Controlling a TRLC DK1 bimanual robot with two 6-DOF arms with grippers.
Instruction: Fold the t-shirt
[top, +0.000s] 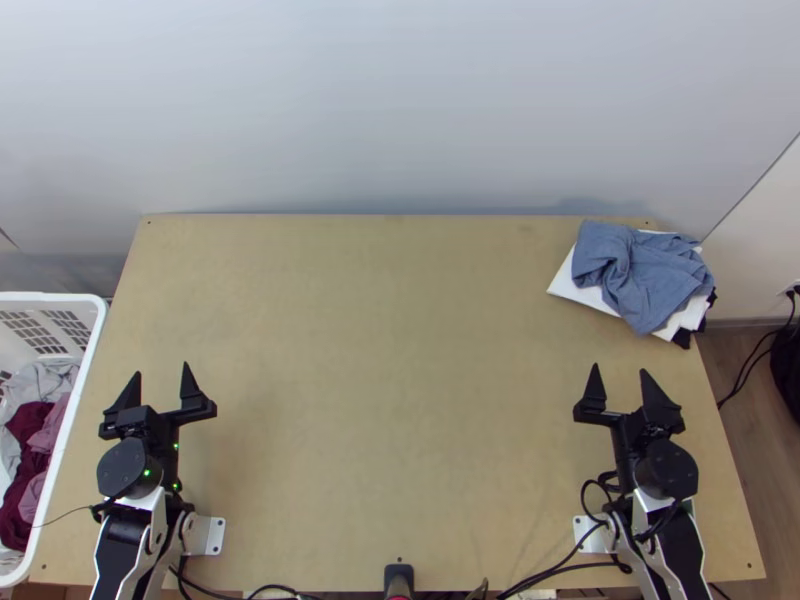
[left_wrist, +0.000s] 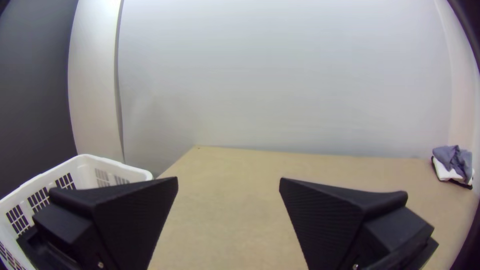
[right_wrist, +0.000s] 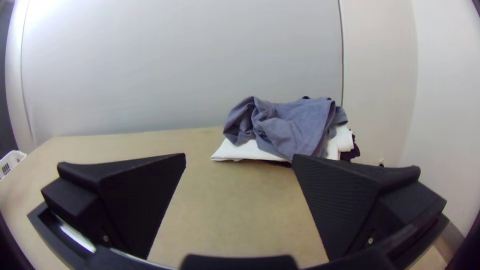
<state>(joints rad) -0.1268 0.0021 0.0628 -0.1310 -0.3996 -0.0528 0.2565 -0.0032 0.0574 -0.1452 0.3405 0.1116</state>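
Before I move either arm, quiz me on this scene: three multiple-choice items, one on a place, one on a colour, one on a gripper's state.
1. Where on the table does the bunched blue-grey cloth lie?
A) Near the middle
B) At the far right corner
C) Along the near edge

2. What colour is the laundry basket?
A) Black
B) Green
C) White

3. How is the left gripper?
A) Open and empty
B) Shut on a sleeve
C) Shut and empty

Right letters:
1: B, the top view shows it there, on top of white cloth.
2: C, its rim and slotted wall are white in the top and left wrist views.
3: A, its two fingers stand wide apart with no cloth between them.
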